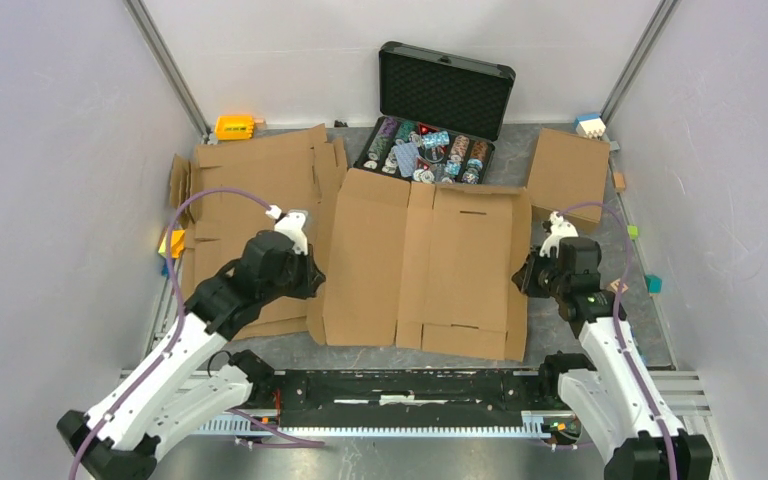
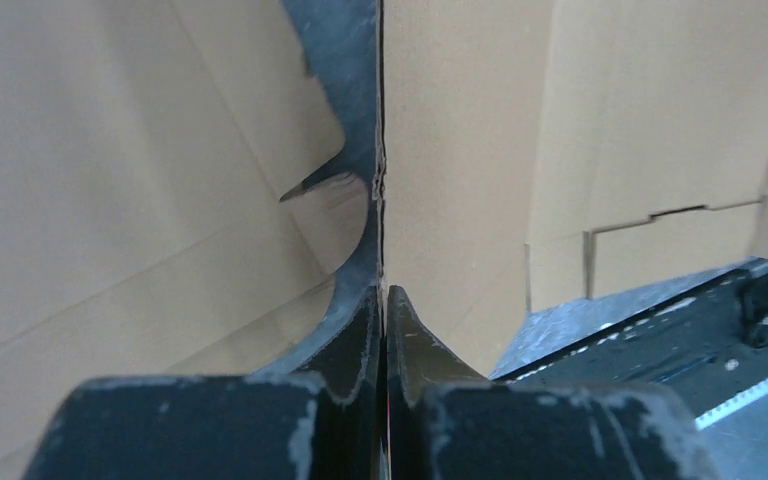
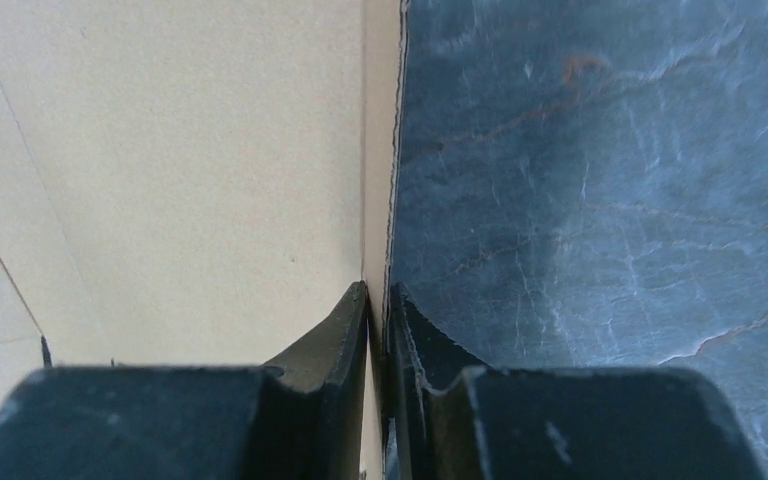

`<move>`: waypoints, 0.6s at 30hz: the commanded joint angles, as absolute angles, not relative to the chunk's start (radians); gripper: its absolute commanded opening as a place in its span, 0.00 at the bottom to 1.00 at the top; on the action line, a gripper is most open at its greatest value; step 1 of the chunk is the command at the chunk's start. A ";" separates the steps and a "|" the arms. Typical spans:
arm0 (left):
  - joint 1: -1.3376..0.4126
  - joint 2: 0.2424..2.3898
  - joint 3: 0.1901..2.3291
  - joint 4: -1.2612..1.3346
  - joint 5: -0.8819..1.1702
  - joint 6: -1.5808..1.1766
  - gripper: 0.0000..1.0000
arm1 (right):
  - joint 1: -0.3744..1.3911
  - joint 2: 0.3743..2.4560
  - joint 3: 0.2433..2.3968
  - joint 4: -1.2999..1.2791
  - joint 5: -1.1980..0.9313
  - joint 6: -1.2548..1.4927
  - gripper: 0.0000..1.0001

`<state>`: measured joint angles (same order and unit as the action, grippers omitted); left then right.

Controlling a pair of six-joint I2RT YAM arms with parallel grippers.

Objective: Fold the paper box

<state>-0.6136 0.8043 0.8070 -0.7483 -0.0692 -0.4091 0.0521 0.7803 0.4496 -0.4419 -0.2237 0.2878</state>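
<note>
The paper box (image 1: 430, 260) is a brown cardboard blank lying mostly flat in the middle of the table, its side panels raised a little. My left gripper (image 1: 317, 282) is at its left edge and my right gripper (image 1: 520, 280) at its right edge. In the left wrist view the box (image 2: 460, 150) shows edge-on, and that edge runs straight into my shut left gripper (image 2: 383, 292). The right wrist view has the pale edge of the box (image 3: 180, 170) pinched in my right gripper (image 3: 378, 290), with dark table to the right.
An open black case (image 1: 430, 150) with colourful chips stands just behind the box. A stack of flat cardboard (image 1: 250, 180) lies at the left, another cardboard piece (image 1: 568, 172) at the back right. A yellow object (image 1: 233, 126) and small coloured blocks (image 1: 653, 284) sit along the table's edges.
</note>
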 commanded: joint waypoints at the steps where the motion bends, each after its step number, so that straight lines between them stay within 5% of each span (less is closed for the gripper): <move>1: -0.617 0.700 0.787 -0.607 -0.032 -0.394 0.02 | 0.056 0.715 0.536 -0.406 -0.223 0.297 0.19; 18: -0.618 0.752 0.756 -0.350 -0.093 -0.572 0.02 | 0.150 0.800 0.351 0.241 -0.258 0.361 0.11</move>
<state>-0.6147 0.7467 0.7364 -0.4866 -0.0551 -0.5201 0.1093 0.7635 0.3847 0.0711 -0.2787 0.3527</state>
